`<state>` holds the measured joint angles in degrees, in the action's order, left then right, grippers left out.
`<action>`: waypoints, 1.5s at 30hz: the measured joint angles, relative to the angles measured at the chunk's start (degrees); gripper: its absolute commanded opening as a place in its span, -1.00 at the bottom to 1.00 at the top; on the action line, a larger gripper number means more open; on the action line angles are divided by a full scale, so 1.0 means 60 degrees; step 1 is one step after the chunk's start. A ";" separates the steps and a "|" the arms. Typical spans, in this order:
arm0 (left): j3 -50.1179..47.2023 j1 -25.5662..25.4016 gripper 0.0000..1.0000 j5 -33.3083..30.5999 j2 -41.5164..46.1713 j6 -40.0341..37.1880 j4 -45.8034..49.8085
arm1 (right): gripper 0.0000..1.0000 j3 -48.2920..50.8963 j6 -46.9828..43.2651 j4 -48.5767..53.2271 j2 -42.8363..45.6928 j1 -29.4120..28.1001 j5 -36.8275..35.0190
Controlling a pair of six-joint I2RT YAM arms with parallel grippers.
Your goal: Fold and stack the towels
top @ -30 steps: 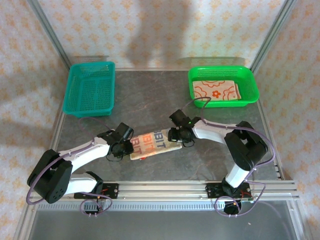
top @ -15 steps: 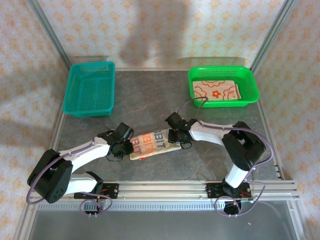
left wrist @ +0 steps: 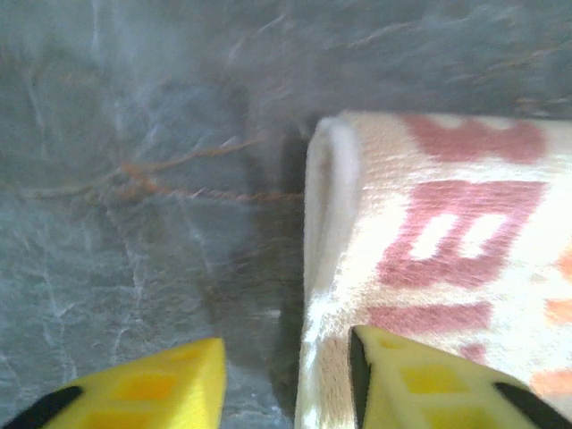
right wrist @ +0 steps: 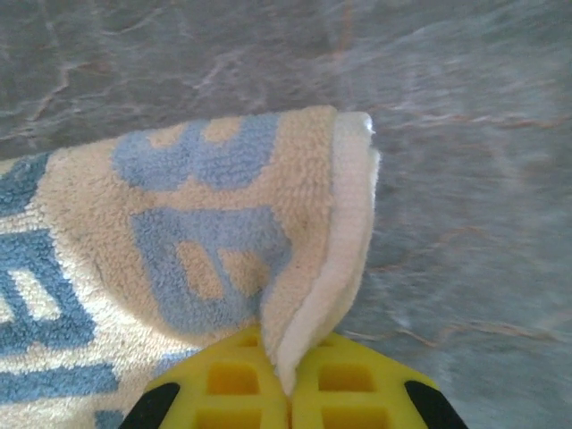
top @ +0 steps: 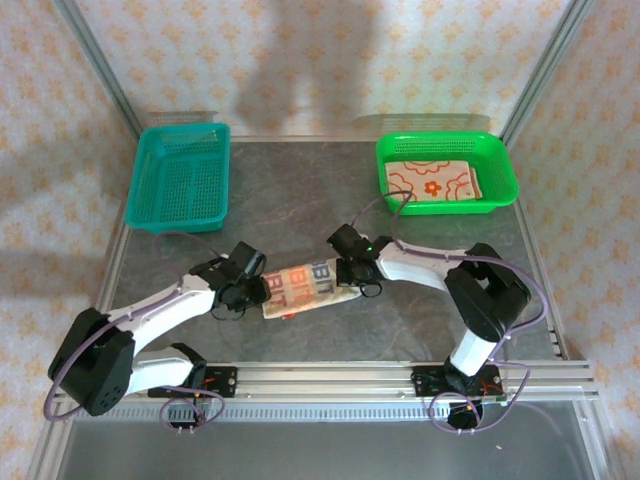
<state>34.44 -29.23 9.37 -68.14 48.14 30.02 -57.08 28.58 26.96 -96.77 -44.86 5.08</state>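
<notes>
A folded cream towel with orange, red and blue letters lies on the grey table in front of both arms. My right gripper is shut on its right edge; in the right wrist view the yellow fingers pinch the doubled cream hem of the towel. My left gripper is at the towel's left end and stands open. One of its yellow fingers is over bare table, the other rests on the towel, so the folded edge lies between them. A second folded towel, cream with orange flowers, lies in the green basket.
The green mesh basket stands at the back right and an empty teal mesh basket at the back left. Metal frame posts rise at both back corners. A rail runs along the table's near edge.
My right gripper has closed on the towel's right edge. The left arm has shifted slightly at the towel's left end.
</notes>
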 measured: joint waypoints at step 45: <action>0.2448 0.0401 1.00 -0.0973 0.0841 -0.0452 0.1534 | -1.00 -1.2364 -0.3927 0.5898 -0.4273 0.4925 -0.2987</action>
<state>49.12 -26.83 3.53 -63.09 45.43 39.22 -131.26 5.02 62.35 -122.41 -15.31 -12.84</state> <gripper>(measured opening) 0.998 0.053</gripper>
